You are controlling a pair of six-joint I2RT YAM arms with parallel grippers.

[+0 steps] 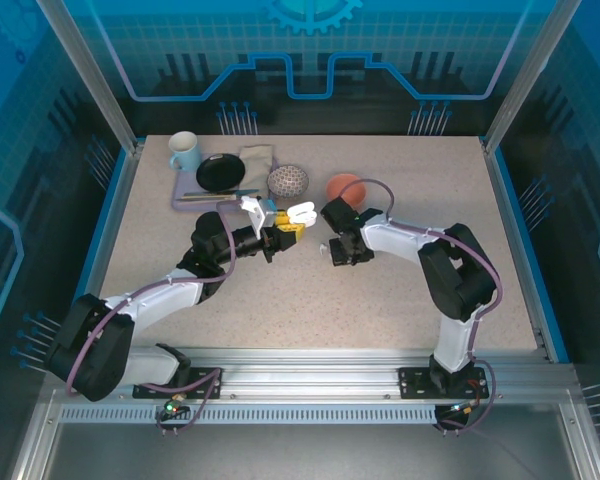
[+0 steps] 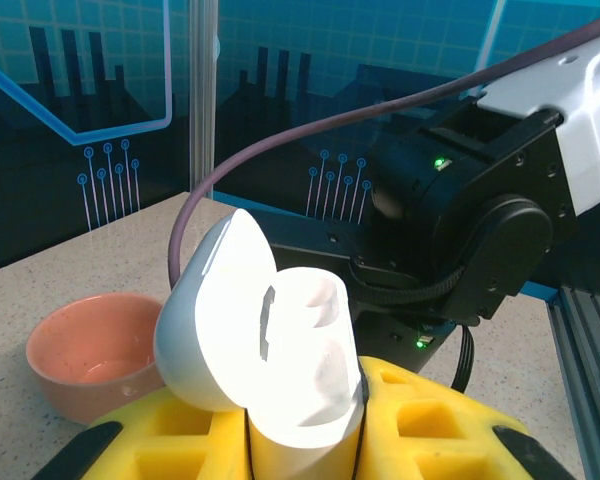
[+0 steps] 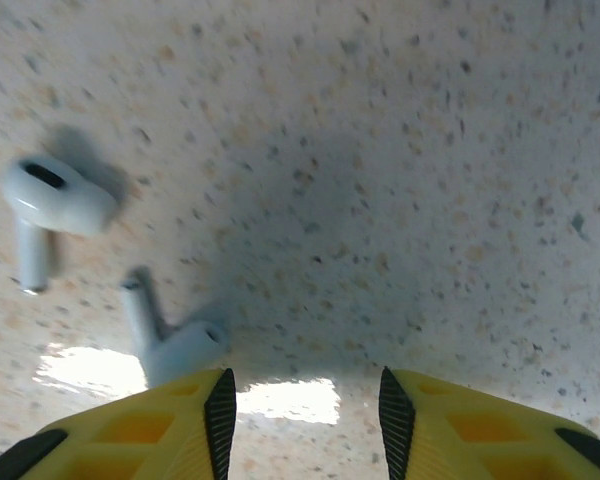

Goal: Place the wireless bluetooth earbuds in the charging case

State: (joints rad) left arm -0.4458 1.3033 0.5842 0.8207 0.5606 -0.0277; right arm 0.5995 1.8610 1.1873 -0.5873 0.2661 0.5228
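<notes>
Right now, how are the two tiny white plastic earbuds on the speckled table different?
The upper-left white earbud points its stem down the right wrist picture; the lower white earbud points its stem up. The upper-left one shows a dark oval opening; the lower one only a tiny dark spot. The upper-left one lies clear of the yellow finger; the lower one sits beside it. Both are white and lie on the speckled table.
</notes>
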